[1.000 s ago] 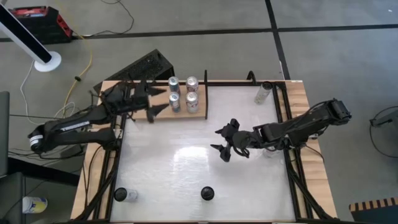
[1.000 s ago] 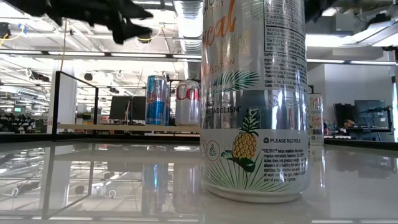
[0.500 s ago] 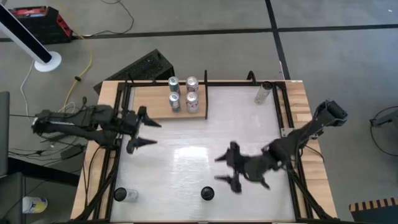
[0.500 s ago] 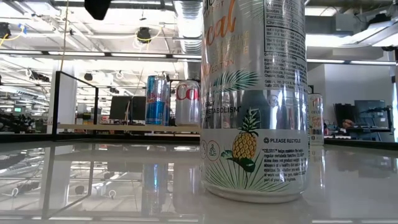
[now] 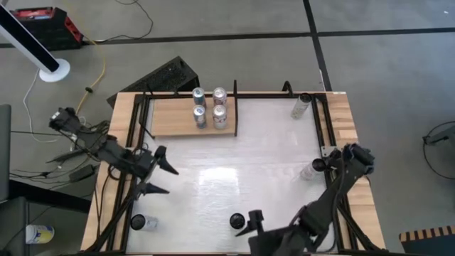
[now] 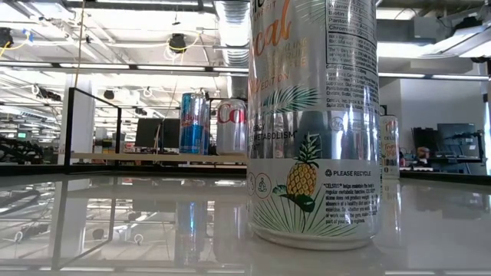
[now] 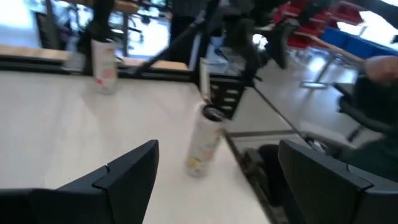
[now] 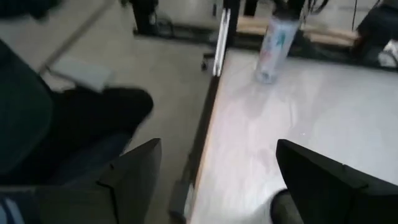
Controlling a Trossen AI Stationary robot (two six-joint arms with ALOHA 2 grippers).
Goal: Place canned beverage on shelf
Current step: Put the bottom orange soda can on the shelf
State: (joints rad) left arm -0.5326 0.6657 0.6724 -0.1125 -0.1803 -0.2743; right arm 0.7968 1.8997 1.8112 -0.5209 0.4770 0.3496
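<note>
While both arms hover well above the table, nothing is held by either
Shelf (image 5: 174, 117): wood-grain panel with black rails, at about 11 o'clock on the table (image 5: 213, 185); in the low view it shows as a thin ledge behind a black frame
Cans on shelf (image 5: 210, 108): four upright, in a tight two-by-two block at the shelf's right end; the low view shows a blue-and-silver one and a silver one with red lettering side by side
Pineapple can (image 6: 313, 123): upright on the white top, filling the low view; it may be the can at 6 o'clock (image 5: 237, 221) in the high view, though the top alone does not settle it
Other cans: one at 7 o'clock (image 5: 138, 222) near the left rail, one at 1 o'clock (image 5: 302, 105) by the far right corner, one at 3 o'clock (image 5: 310, 170) close to the right rail, all upright and well apart
Left gripper (image 5: 155, 171): at about 9 o'clock over the table's left edge, fingers spread wide, empty; its wrist view looks past both fingers toward a pale can (image 7: 203, 140) by the rail
Right gripper (image 5: 250, 226): at about 6 o'clock, just beside the near-edge can, not touching it as far as the high view shows; its wrist view shows the fingers standing wide with nothing between them
</note>
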